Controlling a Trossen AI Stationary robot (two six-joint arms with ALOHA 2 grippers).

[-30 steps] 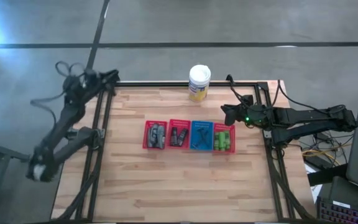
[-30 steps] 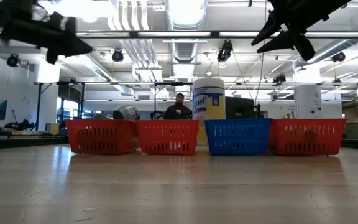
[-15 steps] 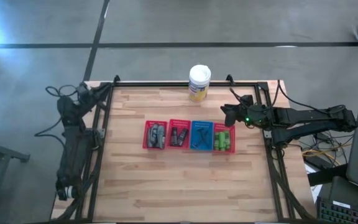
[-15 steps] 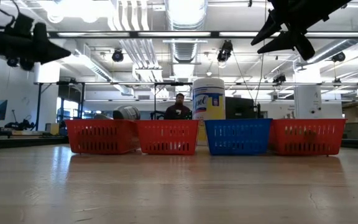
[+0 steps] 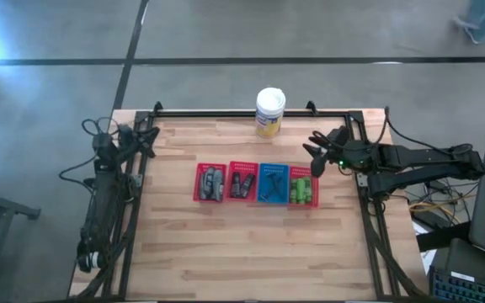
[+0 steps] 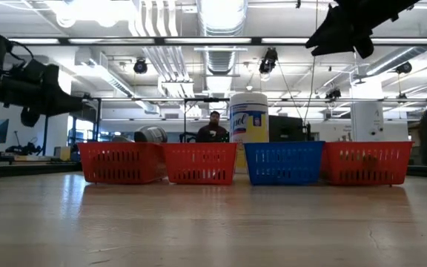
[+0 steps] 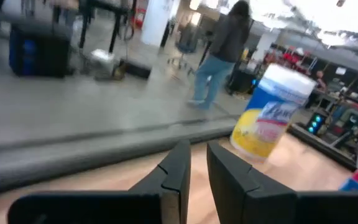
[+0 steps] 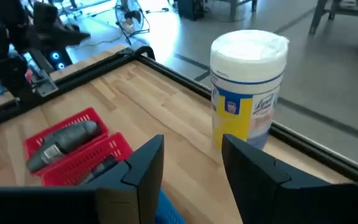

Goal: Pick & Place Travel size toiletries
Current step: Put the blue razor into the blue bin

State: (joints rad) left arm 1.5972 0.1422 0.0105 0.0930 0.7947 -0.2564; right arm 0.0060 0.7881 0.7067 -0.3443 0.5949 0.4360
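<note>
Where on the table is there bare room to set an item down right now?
The wide wood in front of the tray row is bare, as are both side strips. Behind the row, the jar takes the middle, and the right gripper hovers by the green-bottle tray.

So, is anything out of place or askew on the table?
Nothing stands out. The four trays sit in a straight row, each sorted: grey bottles, black tubes, dark sticks, green bottles. The wipes jar stands upright behind them. Nothing spilled.
</note>
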